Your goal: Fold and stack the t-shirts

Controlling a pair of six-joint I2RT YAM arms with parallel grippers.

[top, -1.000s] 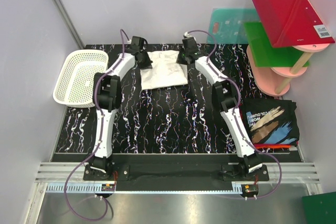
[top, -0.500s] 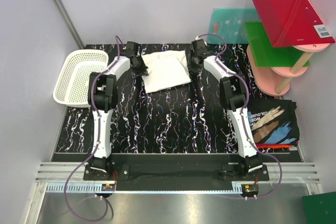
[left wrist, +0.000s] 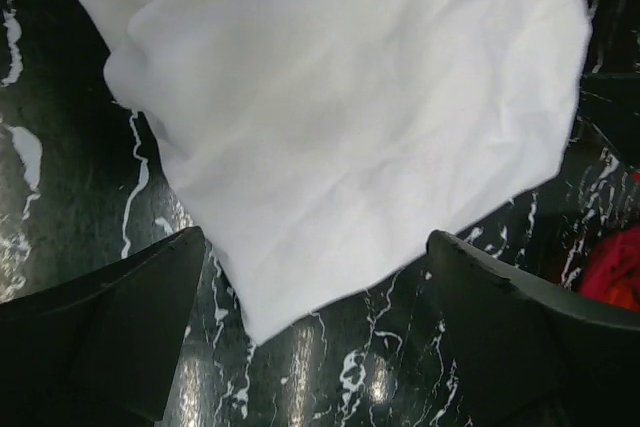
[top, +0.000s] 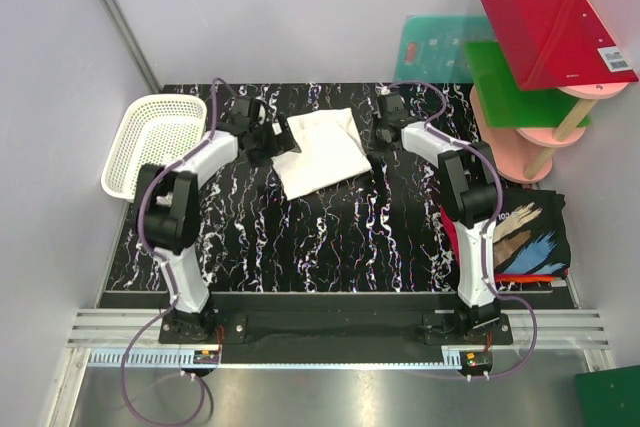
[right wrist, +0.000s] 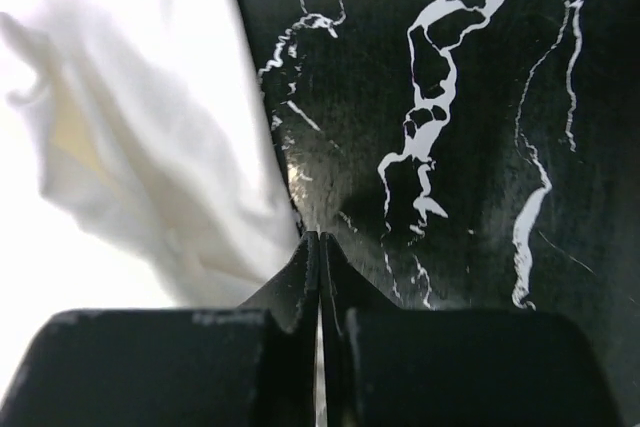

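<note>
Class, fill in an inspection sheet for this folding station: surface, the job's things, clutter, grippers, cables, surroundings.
Surface: black marbled table.
Job's things: white t-shirt folded, far centre; black printed t-shirt at the right edge, over a red-orange one.
Clutter: white mesh basket at the left edge.
Grippers: left gripper open at the white t-shirt's edge; right gripper shut beside its opposite edge.
Cables: purple cables loop below the arm bases.
Surroundings: grey walls; pink rack with red sheet and green sheet; teal board.
</note>
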